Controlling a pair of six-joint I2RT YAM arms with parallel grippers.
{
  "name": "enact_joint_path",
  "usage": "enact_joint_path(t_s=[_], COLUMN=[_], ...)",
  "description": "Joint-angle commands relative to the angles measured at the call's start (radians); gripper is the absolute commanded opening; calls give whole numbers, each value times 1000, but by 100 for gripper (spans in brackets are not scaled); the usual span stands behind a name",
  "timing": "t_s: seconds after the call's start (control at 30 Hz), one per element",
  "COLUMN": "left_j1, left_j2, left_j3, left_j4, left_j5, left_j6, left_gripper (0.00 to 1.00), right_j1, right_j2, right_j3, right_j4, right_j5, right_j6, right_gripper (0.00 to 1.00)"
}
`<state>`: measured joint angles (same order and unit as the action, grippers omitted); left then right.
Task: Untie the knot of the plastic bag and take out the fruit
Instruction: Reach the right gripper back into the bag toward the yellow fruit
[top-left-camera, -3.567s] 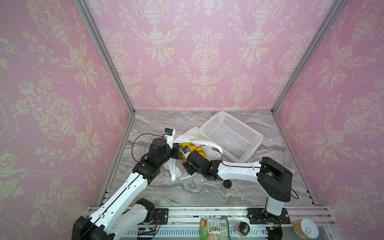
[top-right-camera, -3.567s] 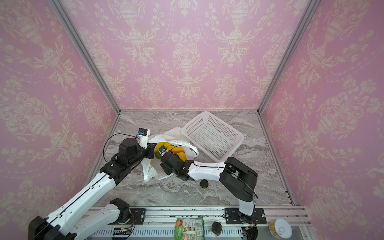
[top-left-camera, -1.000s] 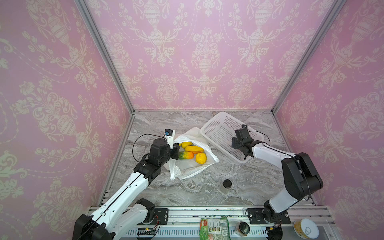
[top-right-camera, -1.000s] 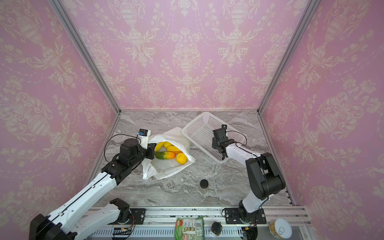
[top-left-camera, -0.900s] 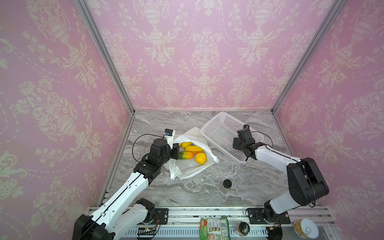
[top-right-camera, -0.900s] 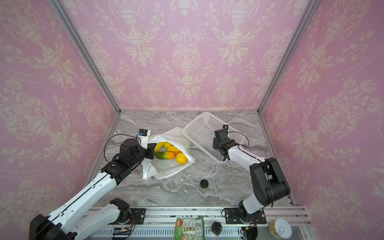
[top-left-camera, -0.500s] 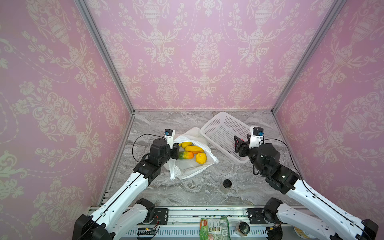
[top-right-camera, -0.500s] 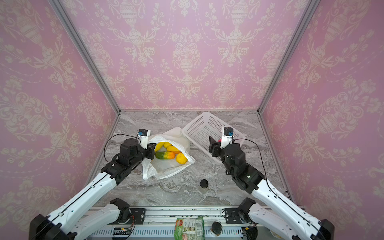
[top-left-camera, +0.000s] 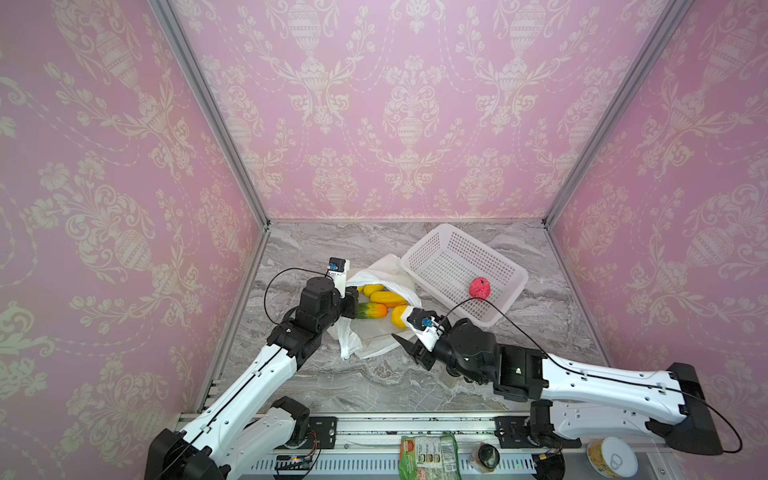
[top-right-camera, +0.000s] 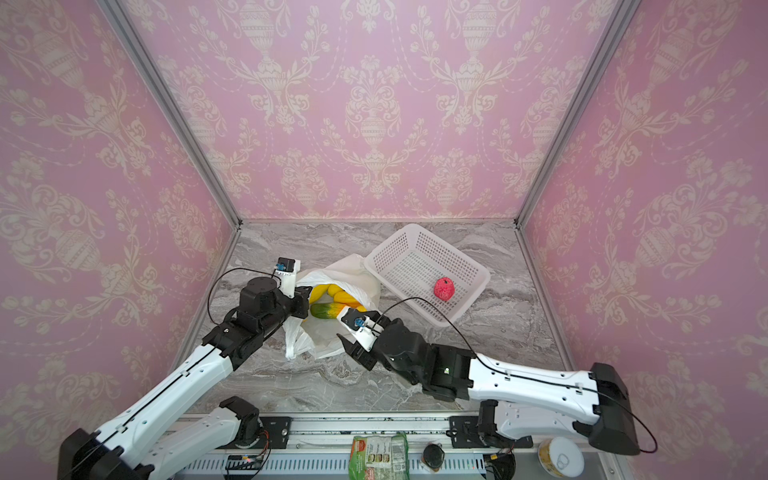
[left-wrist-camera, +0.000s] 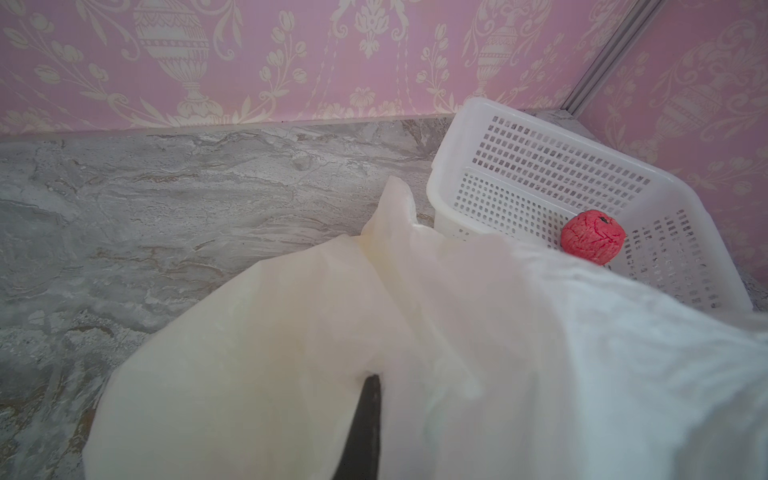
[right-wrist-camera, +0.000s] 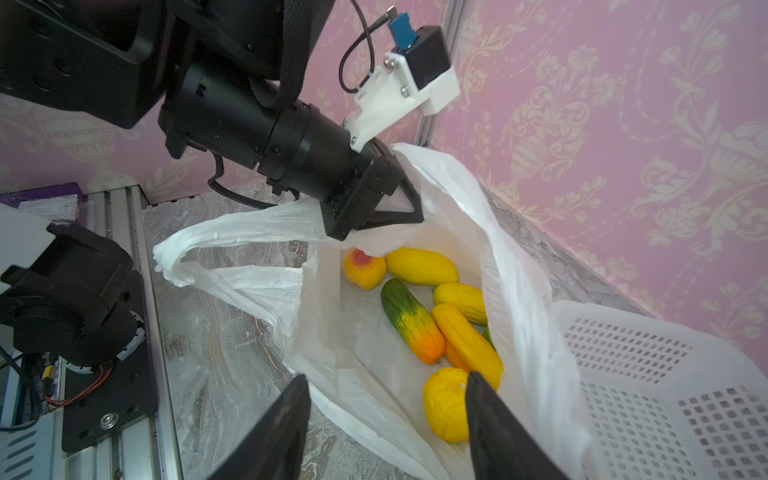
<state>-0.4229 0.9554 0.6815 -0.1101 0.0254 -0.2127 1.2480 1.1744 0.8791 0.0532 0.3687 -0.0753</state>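
— White plastic comes first: the bag lies on the worktop with its mouth wide. The right jaws stand apart and empty still short of that mouth, well above the nearest yellow fruit.

— So no knot?

— None that I can see. One handle hangs as a loose loop. I take the untying as done and the emptying as the step in hand.

— What holds the mouth up?

— The left jaws, closed on the bag's rim across the opening from the right jaws.

— And the rest of the pile?

— Past the round yellow one lie a green-to-orange striped piece and several long yellow ones. A yellow-and-pink one is deepest. All of them are inside the bag.

— Anything out?

— One red fruit lies in the basket, just beyond the bag.

— Next move?

— My guess is to set the right jaws astride the round yellow fruit and close on it alone, without pinching the film beneath. Then lift it clear of the rim and carry it to the basket. The left grip should hold, so that the mouth does not sag.
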Motion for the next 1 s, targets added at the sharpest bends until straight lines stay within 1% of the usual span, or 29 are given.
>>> enact_joint_path(t_s=[0.0,0.07,0.17,0.23,0.33,0.4,0.47,0.57,0.63,0.7,0.8,0.97], left_j1=[-4,-4,-4,-4,-4,-4,-4,-4,-4,-4,-4,-4], left_j2=[-4,-9,-21,-24,-20,-18,-19,-21,-16,-9,-6,1], left_j3=[-19,-19,-22,-28,-28,-25,-22,-28,-30,-26,-21,-23], left_j4=[10,5,9,18,18,14,12,19,21,17,13,23], left_j5=[-17,-21,-18,-13,-14,-13,-11,-7,-8,-10,-12,-10], left_j6=[-16,-16,-19,-19,-19,-19,-18,-19,-20,-19,-19,-19], left_gripper=[1,0,1,2,1,1,1,2,2,1,1,1], right_j1=[0,-13,-72,-112,-150,-169,-186,-204,-208,-220,-241,-243], right_j2=[120,172,222,253,325,386,438,496,531,563,596,636], right_j3=[52,41,14,-22,-58,-50,-26,20,33,42,76,138], right_j4=[39,86,135,190,271,290,284,245,249,259,223,148], right_j5=[-26,-21,-87,-105,-84,-66,-49,-33,-9,2,27,188], right_j6=[-37,-30,25,50,62,72,85,98,99,114,151,182], right_gripper=[55,55,55,56,57,57,61,62,63,66,75,85])
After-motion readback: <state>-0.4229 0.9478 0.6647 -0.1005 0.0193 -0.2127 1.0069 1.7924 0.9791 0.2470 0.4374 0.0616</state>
